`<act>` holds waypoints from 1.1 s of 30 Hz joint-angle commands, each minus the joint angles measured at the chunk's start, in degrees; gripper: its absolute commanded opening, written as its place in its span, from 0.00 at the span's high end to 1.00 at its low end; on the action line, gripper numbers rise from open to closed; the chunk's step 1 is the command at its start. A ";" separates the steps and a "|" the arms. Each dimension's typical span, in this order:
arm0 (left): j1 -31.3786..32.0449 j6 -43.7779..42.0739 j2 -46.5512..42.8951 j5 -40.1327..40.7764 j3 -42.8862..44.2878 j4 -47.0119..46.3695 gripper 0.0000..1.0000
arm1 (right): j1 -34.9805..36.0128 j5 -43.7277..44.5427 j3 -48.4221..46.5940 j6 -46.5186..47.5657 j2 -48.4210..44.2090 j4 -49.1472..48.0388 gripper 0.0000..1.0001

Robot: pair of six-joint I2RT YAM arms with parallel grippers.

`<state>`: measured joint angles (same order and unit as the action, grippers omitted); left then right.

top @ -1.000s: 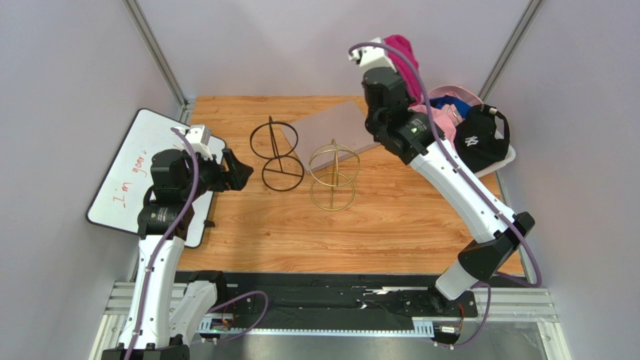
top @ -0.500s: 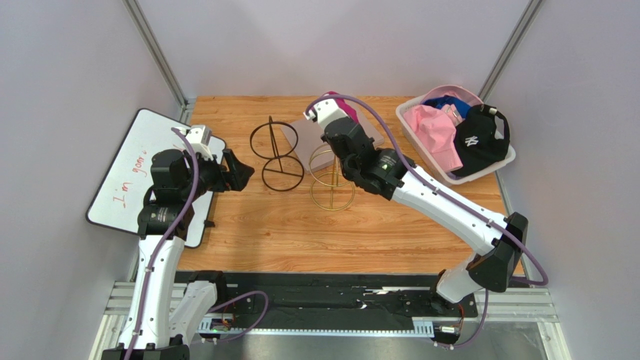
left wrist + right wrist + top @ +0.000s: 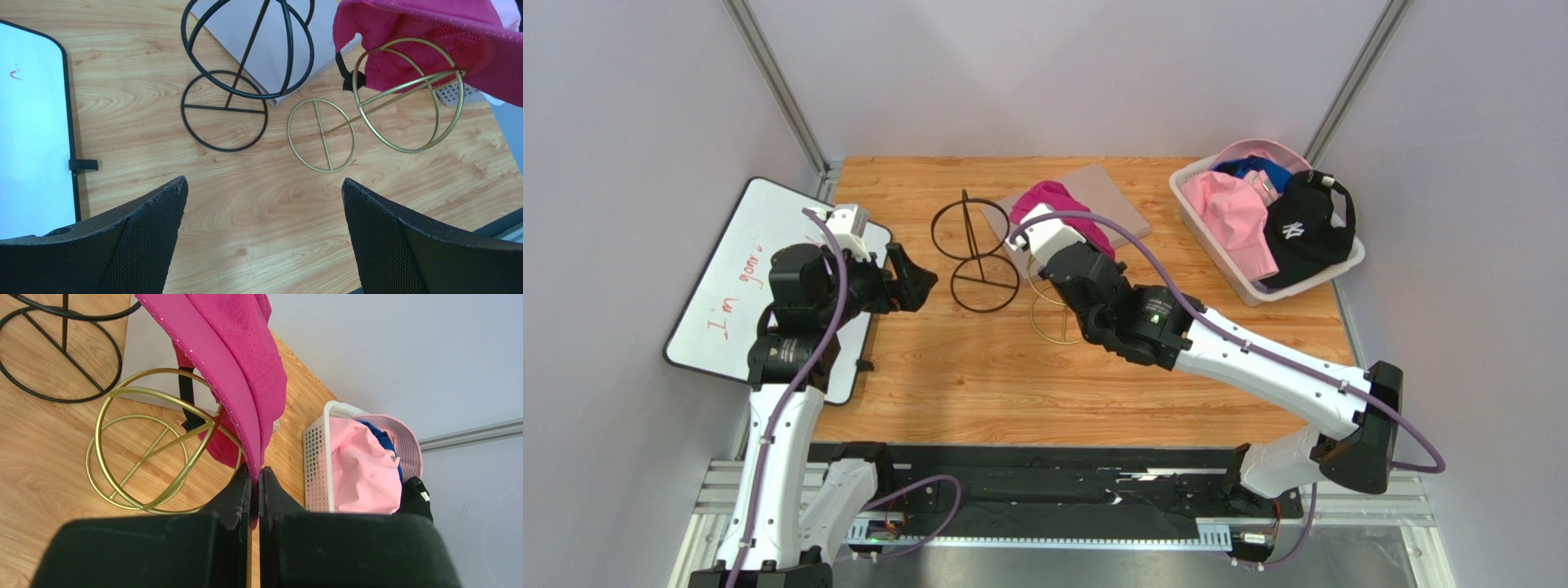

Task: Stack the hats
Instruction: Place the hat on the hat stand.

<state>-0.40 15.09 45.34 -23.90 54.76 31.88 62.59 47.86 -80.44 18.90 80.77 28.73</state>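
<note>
A magenta cap (image 3: pixel 1053 200) (image 3: pixel 239 349) (image 3: pixel 430 30) hangs with its edge pinched in my right gripper (image 3: pixel 255 473), which is shut on it. The cap hovers just over the top of the gold wire frame (image 3: pixel 1063 328) (image 3: pixel 212 424) (image 3: pixel 321 133) at mid table. More hats lie in the white mesh basket (image 3: pixel 1226 265) (image 3: pixel 318 459) at the back right: a pink one (image 3: pixel 1241 214) (image 3: pixel 362 471), a black cap (image 3: pixel 1302 233) and a blue one (image 3: pixel 1259 165). My left gripper (image 3: pixel 913 279) (image 3: pixel 264 180) is open and empty, high over the wood to the left of the frames.
A black wire frame (image 3: pixel 974 245) (image 3: pixel 245 61) stands left of the gold one. A flat grey board (image 3: pixel 1106 196) lies behind both. A whiteboard (image 3: pixel 732 282) rests at the table's left edge. Walls enclose the table on three sides.
My right arm has swung left and down from the basket, carrying the magenta cap over to the gold frame. The left arm has stayed where it was.
</note>
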 commanded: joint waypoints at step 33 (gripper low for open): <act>21.93 11.09 1.86 15.11 -5.80 -4.80 0.01 | 9.92 3.73 12.94 -4.92 -0.70 -2.72 1.00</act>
<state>17.17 20.84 47.88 -11.68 52.45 30.63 71.83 53.93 -68.90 17.78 80.25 25.36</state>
